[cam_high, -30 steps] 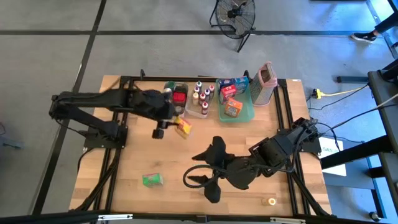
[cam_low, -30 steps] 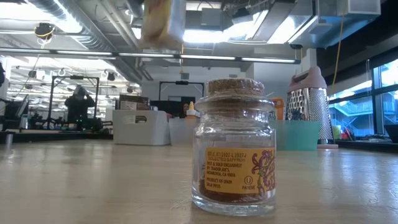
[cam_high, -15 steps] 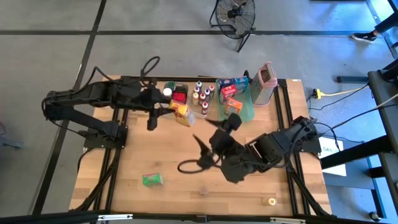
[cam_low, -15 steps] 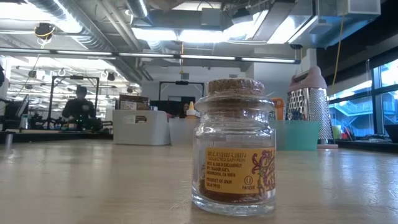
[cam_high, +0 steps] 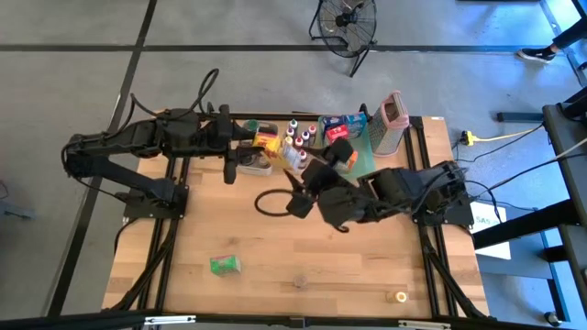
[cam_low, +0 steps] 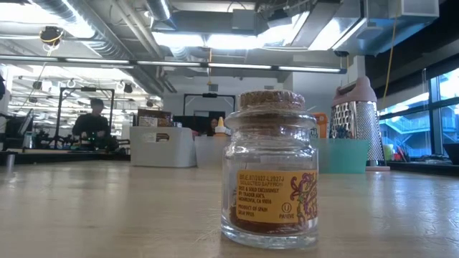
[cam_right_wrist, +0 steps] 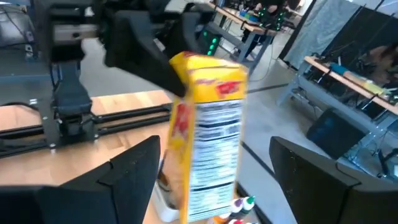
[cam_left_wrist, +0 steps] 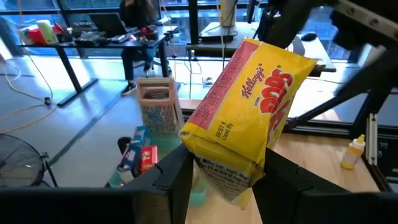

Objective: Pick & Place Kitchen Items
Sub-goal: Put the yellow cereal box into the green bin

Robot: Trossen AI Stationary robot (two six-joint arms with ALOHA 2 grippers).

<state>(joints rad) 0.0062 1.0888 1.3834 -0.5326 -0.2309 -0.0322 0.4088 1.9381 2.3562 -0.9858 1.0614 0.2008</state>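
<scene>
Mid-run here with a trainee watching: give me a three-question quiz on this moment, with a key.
1. True or false: the left gripper holds the yellow cereal box.
2. The right gripper's jaws are: A) open, B) shut on a jar, C) shut on the grater.
3. Name the item standing closest to the low camera.

Key
1. True; the box is clamped between its fingers.
2. A; they stand wide apart facing the box, gripping nothing.
3. The cork-stoppered glass jar.

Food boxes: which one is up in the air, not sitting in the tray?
The yellow cereal box, pinched by the left gripper. The red and blue boxes sit in the green tray.
</scene>
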